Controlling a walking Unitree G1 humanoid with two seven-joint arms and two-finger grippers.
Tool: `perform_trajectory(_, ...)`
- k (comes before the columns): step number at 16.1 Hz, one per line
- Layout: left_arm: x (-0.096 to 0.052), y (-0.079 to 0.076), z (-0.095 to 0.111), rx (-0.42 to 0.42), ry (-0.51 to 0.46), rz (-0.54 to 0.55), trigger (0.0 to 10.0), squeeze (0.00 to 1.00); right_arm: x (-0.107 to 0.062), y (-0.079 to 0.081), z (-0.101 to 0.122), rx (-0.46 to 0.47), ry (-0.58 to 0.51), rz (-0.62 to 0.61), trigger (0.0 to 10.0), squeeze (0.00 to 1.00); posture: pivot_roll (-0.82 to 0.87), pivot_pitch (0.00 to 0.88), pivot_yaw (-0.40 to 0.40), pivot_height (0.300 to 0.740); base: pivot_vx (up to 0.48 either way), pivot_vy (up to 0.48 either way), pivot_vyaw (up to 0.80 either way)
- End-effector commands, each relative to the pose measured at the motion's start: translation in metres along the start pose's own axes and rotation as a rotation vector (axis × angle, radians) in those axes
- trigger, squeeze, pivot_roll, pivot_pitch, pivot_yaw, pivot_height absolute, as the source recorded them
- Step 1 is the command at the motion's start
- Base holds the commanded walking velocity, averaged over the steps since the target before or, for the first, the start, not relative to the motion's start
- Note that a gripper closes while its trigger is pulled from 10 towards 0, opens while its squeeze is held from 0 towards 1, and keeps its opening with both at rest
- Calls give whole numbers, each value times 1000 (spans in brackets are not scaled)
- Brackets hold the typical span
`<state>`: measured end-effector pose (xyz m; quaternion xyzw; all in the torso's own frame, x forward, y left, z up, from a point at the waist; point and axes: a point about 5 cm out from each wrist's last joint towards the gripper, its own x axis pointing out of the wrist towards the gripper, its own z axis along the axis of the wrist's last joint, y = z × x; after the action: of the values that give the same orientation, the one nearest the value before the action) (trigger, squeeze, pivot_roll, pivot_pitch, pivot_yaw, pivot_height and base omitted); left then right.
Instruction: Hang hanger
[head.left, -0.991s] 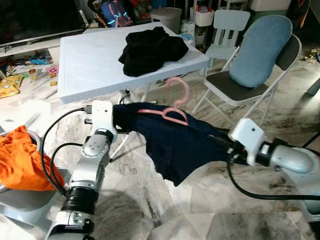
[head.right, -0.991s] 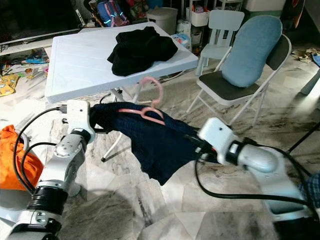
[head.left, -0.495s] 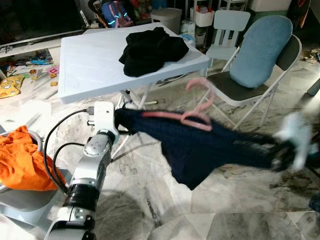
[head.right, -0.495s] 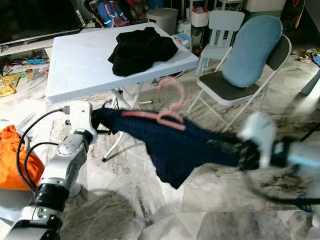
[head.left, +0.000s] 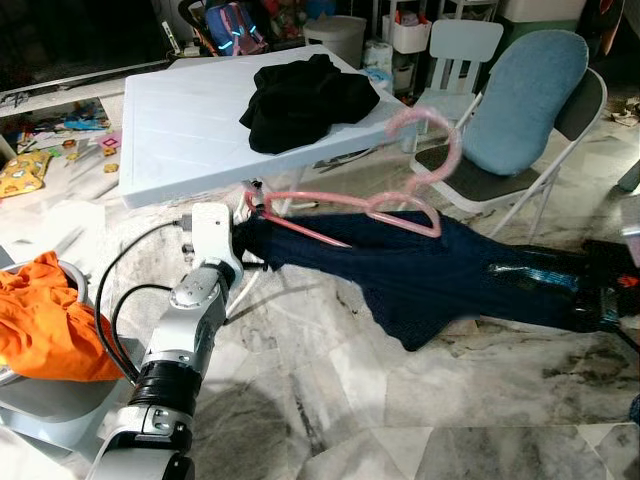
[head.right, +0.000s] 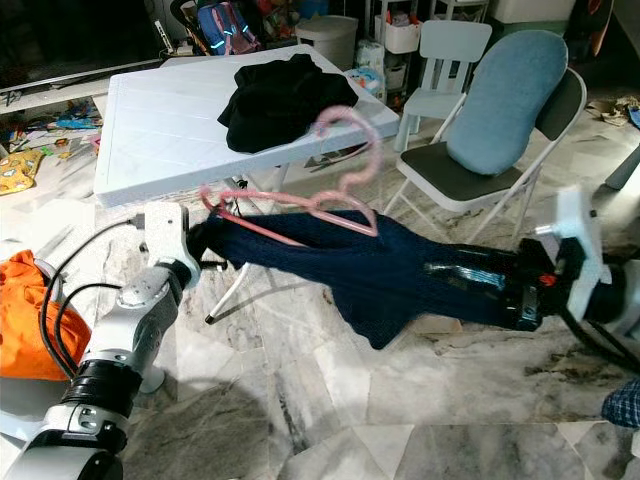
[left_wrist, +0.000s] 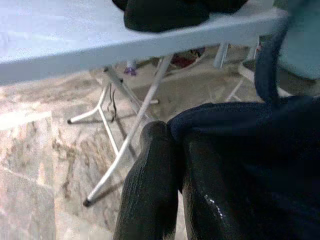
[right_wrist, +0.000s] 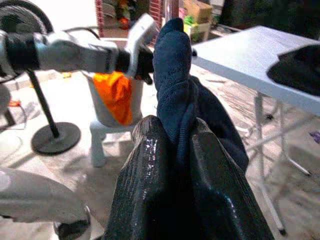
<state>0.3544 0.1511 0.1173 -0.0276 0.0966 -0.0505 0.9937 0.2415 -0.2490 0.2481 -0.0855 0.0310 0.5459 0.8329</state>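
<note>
Left eye view: a navy garment (head.left: 440, 275) was held stretched between the two grippers above the marble floor (head.left: 330, 400). The left gripper (head.left: 245, 245) was closed on one end, just in front of the white folding table (head.left: 180, 130); the right gripper (head.left: 590, 300) was closed on the other end, near the view's right edge. A pink hanger (head.left: 400, 190) was seen tilted — one arm tucked into the garment, its hook raised beside the table's corner. A black garment (head.left: 305, 95) lay heaped on the table, and a chair with a blue cushion (head.left: 525, 100) stood behind.

Right eye view: the same scene was recorded (an orange cloth (head.right: 30, 315) was seen at the robot's left).

Left wrist view: the fingers (left_wrist: 150, 190) were pinched shut on a fold of navy fabric, the table's legs (left_wrist: 127, 140) beyond.

Right wrist view: the fingers (right_wrist: 145, 190) were clamped on the fabric — the left arm (right_wrist: 65, 50) was seen at its far end.
</note>
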Motion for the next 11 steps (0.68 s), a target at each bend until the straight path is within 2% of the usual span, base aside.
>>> perform_trajectory(1,-11,52,-18,-33,89,192,0,0,-15,-3,28,-69,-99,-34,10000,0,-194,0,81,740,0,0,0)
perform_trajectory(2,-12,49,-24,-32,110,180,0,0,-15,-5,32,-63,-130,-40,10000,0,-196,0,81,740,0,0,0)
perform_trajectory(4,-12,39,-29,-52,116,137,0,0,-14,-16,35,-76,-149,-134,10000,0,-200,0,80,740,0,0,0)
perform_trajectory(5,-11,20,-26,-67,85,46,0,0,-7,-28,31,-111,-142,-250,10000,0,-198,0,78,740,0,0,0)
perform_trajectory(6,-11,9,-23,-46,62,-14,0,0,0,-31,27,-115,-137,-282,10000,0,-195,0,77,740,0,0,0)
perform_trajectory(7,-12,-2,-21,-6,42,-67,10000,996,8,-32,21,-130,-114,-301,10000,0,-189,0,76,740,0,0,0)
perform_trajectory(9,-16,-21,-19,40,16,-153,10000,1000,35,-26,3,-156,-64,-309,10000,0,-180,0,74,740,0,0,0)
perform_trajectory(11,-18,-24,-20,93,8,-171,10000,1000,44,-25,-2,-166,-61,-314,10000,0,-174,0,75,740,0,0,0)
